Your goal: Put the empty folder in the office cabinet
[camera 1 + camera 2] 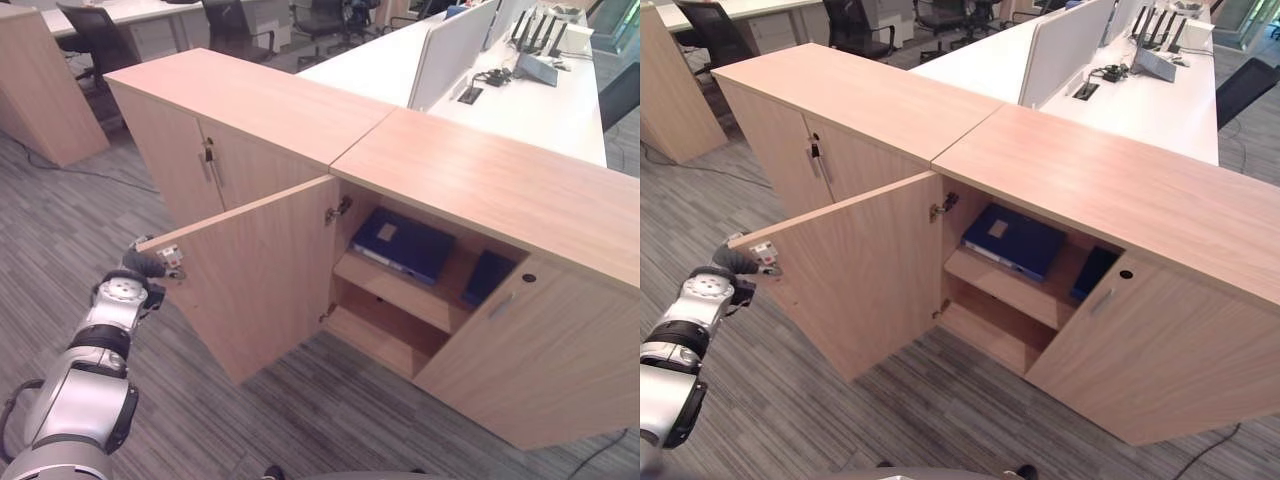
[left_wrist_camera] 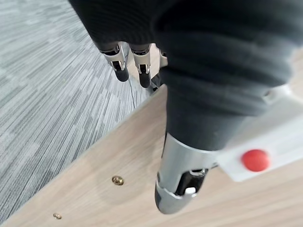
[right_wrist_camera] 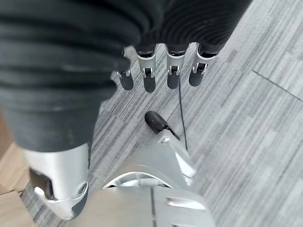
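Left hand (image 1: pixel 150 265): lower left, fingers straight against door (image 1: pixel 260 270) edge.
Right hand (image 3: pixel 156 71): relaxed, empty.
Folder (image 1: pixel 402 243): centre, upper shelf.

matt pale wood-look cabinet (image 1: pixel 470 185) on grey ribbed carpet (image 1: pixel 60 220), blue folder (image 1: pixel 405 243) inside.

the cabinet's top, open door (image 1: pixel 255 275) and shelf (image 1: pixel 395 290) carry a smooth, low-sheen wood-grain finish; its hinge (image 1: pixel 338 210) looks like bright metal, and small brass-coloured fittings (image 2: pixel 117 180) dot the door in the left wrist view. the folder's cover is smooth, faintly glossy, with a pale paper-like label. the carpet is rough, striped cloth pile. the left hand (image 2: pixel 142 71) at the door edge has satin silver fingers with dark matt tips under a dark ribbed cover; the right hand (image 3: pixel 161 71) looks the same. the desk (image 1: pixel 540 105) behind is smooth white.
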Robot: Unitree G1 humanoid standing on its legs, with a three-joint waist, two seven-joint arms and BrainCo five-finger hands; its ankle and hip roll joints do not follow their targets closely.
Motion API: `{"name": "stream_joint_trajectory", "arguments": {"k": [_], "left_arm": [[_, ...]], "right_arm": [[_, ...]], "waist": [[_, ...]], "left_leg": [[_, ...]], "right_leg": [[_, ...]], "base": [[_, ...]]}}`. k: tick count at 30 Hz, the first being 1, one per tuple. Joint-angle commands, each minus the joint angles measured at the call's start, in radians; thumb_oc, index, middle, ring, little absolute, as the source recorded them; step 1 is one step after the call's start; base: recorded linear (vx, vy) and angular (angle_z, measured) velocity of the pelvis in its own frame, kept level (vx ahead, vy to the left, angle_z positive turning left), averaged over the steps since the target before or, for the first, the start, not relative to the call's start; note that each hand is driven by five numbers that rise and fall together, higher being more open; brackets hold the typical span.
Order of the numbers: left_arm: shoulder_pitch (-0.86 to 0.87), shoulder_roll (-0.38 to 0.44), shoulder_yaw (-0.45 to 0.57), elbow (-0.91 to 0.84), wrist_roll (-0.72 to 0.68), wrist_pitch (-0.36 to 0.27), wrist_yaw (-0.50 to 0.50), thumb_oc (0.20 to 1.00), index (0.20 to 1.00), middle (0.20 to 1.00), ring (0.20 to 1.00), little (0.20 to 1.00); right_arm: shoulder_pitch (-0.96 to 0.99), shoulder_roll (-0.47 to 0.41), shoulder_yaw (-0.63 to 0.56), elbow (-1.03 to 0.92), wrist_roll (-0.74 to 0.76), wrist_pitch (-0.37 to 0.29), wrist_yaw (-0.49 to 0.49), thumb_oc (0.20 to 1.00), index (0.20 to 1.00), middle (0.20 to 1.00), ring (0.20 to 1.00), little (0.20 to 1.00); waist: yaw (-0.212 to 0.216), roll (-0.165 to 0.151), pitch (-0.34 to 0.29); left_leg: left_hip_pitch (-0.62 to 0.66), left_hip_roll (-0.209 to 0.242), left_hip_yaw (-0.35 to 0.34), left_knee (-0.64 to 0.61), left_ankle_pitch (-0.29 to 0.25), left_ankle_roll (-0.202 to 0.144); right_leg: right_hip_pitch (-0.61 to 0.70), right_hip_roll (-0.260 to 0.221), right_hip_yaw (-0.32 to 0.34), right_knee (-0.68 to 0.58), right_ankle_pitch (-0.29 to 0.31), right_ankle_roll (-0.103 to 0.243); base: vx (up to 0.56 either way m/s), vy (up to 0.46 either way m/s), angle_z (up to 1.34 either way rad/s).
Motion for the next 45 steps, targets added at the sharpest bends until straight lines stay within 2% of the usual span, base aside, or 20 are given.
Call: {"name": "stream_joint_trajectory", "arguments": {"k": [1, 2, 4, 5, 6, 7, 8, 11, 14, 16, 21, 27, 36, 41, 42, 43, 44, 45], "left_arm": [[-0.09, -0.283, -0.068, -0.058, -0.015, -0.084, -0.06, 1.0, 1.0, 1.0, 1.0, 1.0], [-0.087, -0.284, -0.069, -0.063, -0.015, -0.082, -0.059, 1.0, 1.0, 1.0, 1.0, 1.0], [0.007, -0.377, -0.102, -0.227, -0.093, -0.098, -0.095, 1.0, 1.0, 1.0, 1.0, 1.0], [0.012, -0.377, -0.104, -0.232, -0.094, -0.096, -0.095, 1.0, 1.0, 1.0, 1.0, 1.0], [0.059, -0.397, -0.118, -0.31, -0.143, -0.104, -0.118, 1.0, 1.0, 1.0, 1.0, 1.0], [0.156, -0.434, -0.149, -0.464, -0.235, -0.105, -0.176, 1.0, 1.0, 1.0, 1.0, 1.0], [0.164, -0.431, -0.151, -0.474, -0.238, -0.101, -0.176, 1.0, 1.0, 1.0, 1.0, 1.0], [0.286, -0.449, -0.241, -0.696, -0.348, -0.065, -0.288, 1.0, 1.0, 1.0, 1.0, 1.0], [0.313, -0.434, -0.281, -0.803, -0.396, -0.049, -0.321, 1.0, 1.0, 1.0, 1.0, 1.0], [0.36, -0.402, -0.311, -0.969, -0.479, -0.037, -0.366, 1.0, 1.0, 1.0, 1.0, 1.0], [0.395, -0.342, -0.357, -1.126, -0.531, -0.002, -0.439, 1.0, 1.0, 1.0, 1.0, 1.0], [0.446, -0.305, -0.376, -1.183, -0.554, 0.007, -0.476, 1.0, 1.0, 1.0, 1.0, 1.0], [0.572, -0.27, -0.284, -1.129, -0.483, 0.008, -0.454, 1.0, 1.0, 1.0, 1.0, 1.0], [0.602, -0.256, -0.197, -1.087, -0.426, -0.006, -0.416, 1.0, 1.0, 1.0, 1.0, 1.0], [0.608, -0.25, -0.174, -1.073, -0.417, -0.013, -0.412, 1.0, 1.0, 1.0, 1.0, 1.0], [0.628, -0.241, -0.145, -1.058, -0.416, -0.007, -0.401, 1.0, 1.0, 1.0, 1.0, 1.0], [0.63, -0.241, -0.143, -1.059, -0.416, -0.007, -0.401, 1.0, 1.0, 1.0, 1.0, 1.0], [0.641, -0.235, -0.129, -1.038, -0.398, -0.001, -0.396, 1.0, 1.0, 1.0, 1.0, 1.0]], "right_arm": [[-0.061, -0.03, 0.056, 0.066, 0.001, -0.006, -0.028, 1.0, 1.0, 1.0, 1.0, 1.0], [-0.059, -0.031, 0.055, 0.066, 0.001, -0.006, -0.028, 1.0, 1.0, 1.0, 1.0, 1.0], [-0.07, -0.016, 0.053, 0.071, 0.004, -0.007, -0.035, 1.0, 1.0, 1.0, 1.0, 1.0], [-0.068, -0.016, 0.053, 0.072, 0.004, -0.008, -0.035, 1.0, 1.0, 1.0, 1.0, 1.0], [-0.067, -0.01, 0.047, 0.073, 0.006, -0.006, -0.036, 1.0, 1.0, 1.0, 1.0, 1.0], [-0.077, -0.003, 0.037, 0.075, 0.005, -0.005, -0.035, 1.0, 1.0, 1.0, 1.0, 1.0], [-0.074, -0.003, 0.036, 0.075, 0.005, -0.005, -0.035, 1.0, 1.0, 1.0, 1.0, 1.0], [-0.089, 0.018, 0.032, 0.083, -0.006, -0.005, -0.032, 1.0, 1.0, 1.0, 1.0, 1.0], [-0.096, 0.026, 0.032, 0.087, -0.015, -0.008, -0.03, 1.0, 1.0, 1.0, 1.0, 1.0], [-0.104, 0.031, 0.035, 0.084, -0.024, -0.016, -0.031, 1.0, 1.0, 1.0, 1.0, 1.0], [-0.103, 0.036, 0.043, 0.103, -0.066, -0.019, -0.013, 1.0, 1.0, 1.0, 1.0, 1.0], [-0.087, 0.032, 0.07, 0.132, -0.164, -0.011, 0.014, 1.0, 1.0, 1.0, 1.0, 1.0], [-0.09, 0.022, 0.054, 0.117, -0.169, 0.007, 0.01, 1.0, 1.0, 1.0, 1.0, 1.0], [-0.076, 0.061, 0.097, 0.073, -0.163, -0.007, 0.029, 1.0, 1.0, 1.0, 1.0, 1.0], [-0.063, 0.064, 0.106, 0.063, -0.153, -0.008, 0.033, 1.0, 1.0, 1.0, 1.0, 1.0], [-0.054, 0.071, 0.104, 0.062, -0.147, -0.004, 0.033, 1.0, 1.0, 1.0, 1.0, 1.0], [-0.053, 0.072, 0.106, 0.062, -0.147, -0.004, 0.033, 1.0, 1.0, 1.0, 1.0, 1.0], [-0.057, 0.069, 0.105, 0.064, -0.145, -0.004, 0.036, 1.0, 1.0, 1.0, 1.0, 1.0]], "waist": [[-0.043, 0.079, -0.049], [-0.042, 0.08, -0.05], [-0.033, 0.079, -0.047], [-0.033, 0.079, -0.048], [-0.028, 0.079, -0.047], [-0.02, 0.078, -0.039], [-0.019, 0.077, -0.042], [-0.003, 0.075, -0.031], [0.003, 0.073, -0.026], [0.015, 0.071, -0.016], [0.026, 0.068, -0.008], [0.033, 0.059, -0.004], [0.032, 0.055, -0.001], [0.034, 0.044, 0.001], [0.031, 0.039, 0.0], [0.029, 0.035, -0.002], [0.03, 0.036, -0.002], [0.028, 0.037, -0.005]], "left_leg": [[0.005, -0.023, -0.071, 0.019, -0.142, 0.036], [0.005, -0.023, -0.072, 0.019, -0.142, 0.036], [0.006, -0.025, -0.082, 0.019, -0.144, 0.039], [0.007, -0.025, -0.083, 0.019, -0.144, 0.039], [0.008, -0.026, -0.088, 0.019, -0.146, 0.041], [0.005, -0.03, -0.095, 0.02, -0.147, 0.044], [0.006, -0.03, -0.096, 0.02, -0.147, 0.044], [0.01, -0.032, -0.108, 0.02, -0.15, 0.048], [0.009, -0.03, -0.114, 0.019, -0.149, 0.048], [0.006, -0.03, -0.125, 0.019, -0.148, 0.048], [0.002, -0.027, -0.134, 0.018, -0.148, 0.048], [-0.004, -0.026, -0.143, 0.016, -0.145, 0.042], [0.001, -0.001, -0.123, 0.016, -0.145, 0.028], [0.015, 0.028, -0.096, 0.018, -0.144, 0.011], [0.016, 0.043, -0.087, 0.019, -0.142, 0.002], [0.017, 0.076, -0.077, 0.023, -0.134, -0.015], [0.017, 0.078, -0.075, 0.023, -0.133, -0.017], [0.021, 0.103, -0.065, 0.024, -0.125, -0.034]], "right_leg": [[0.026, -0.063, -0.039, -0.049, 0.161, 0.077], [0.026, -0.063, -0.039, -0.049, 0.161, 0.077], [0.036, -0.067, -0.054, -0.047, 0.157, 0.077], [0.037, -0.067, -0.056, -0.048, 0.157, 0.077], [0.043, -0.069, -0.062, -0.047, 0.16, 0.077], [0.045, -0.07, -0.066, -0.046, 0.163, 0.077], [0.046, -0.07, -0.066, -0.046, 0.163, 0.077], [0.055, -0.07, -0.069, -0.045, 0.157, 0.077], [0.059, -0.066, -0.071, -0.045, 0.153, 0.077], [0.06, -0.062, -0.073, -0.046, 0.146, 0.077], [0.063, -0.058, -0.074, -0.05, 0.145, 0.077], [0.069, -0.048, -0.077, -0.053, 0.144, 0.077], [0.06, -0.03, -0.066, -0.048, 0.116, 0.077], [0.059, -0.017, -0.07, -0.048, 0.065, 0.077], [0.057, -0.006, -0.063, -0.052, 0.044, 0.077], [0.059, 0.02, -0.048, -0.066, 0.0, 0.077], [0.058, 0.022, -0.047, -0.066, -0.002, 0.077], [0.051, 0.041, -0.028, -0.069, -0.032, 0.077]], "base": [[0.0, 0.0, 0.06], [0.0, -0.007, 0.07], [0.0, -0.007, 0.09], [0.01, -0.001, 0.13], [0.0, 0.004, 0.19], [0.0, 0.005, 0.18], [-0.01, 0.008, 0.17], [0.0, -0.002, 0.13], [-0.01, -0.011, 0.22], [-0.01, -0.013, 0.11], [0.0, -0.005, -0.07], [0.01, -0.006, -0.26], [0.02, -0.047, -0.12], [0.02, -0.111, -0.19], [0.04, -0.305, -0.18], [0.04, -0.25, -0.19], [0.07, -0.333, -0.3], [0.04, -0.172, -0.33]]}}
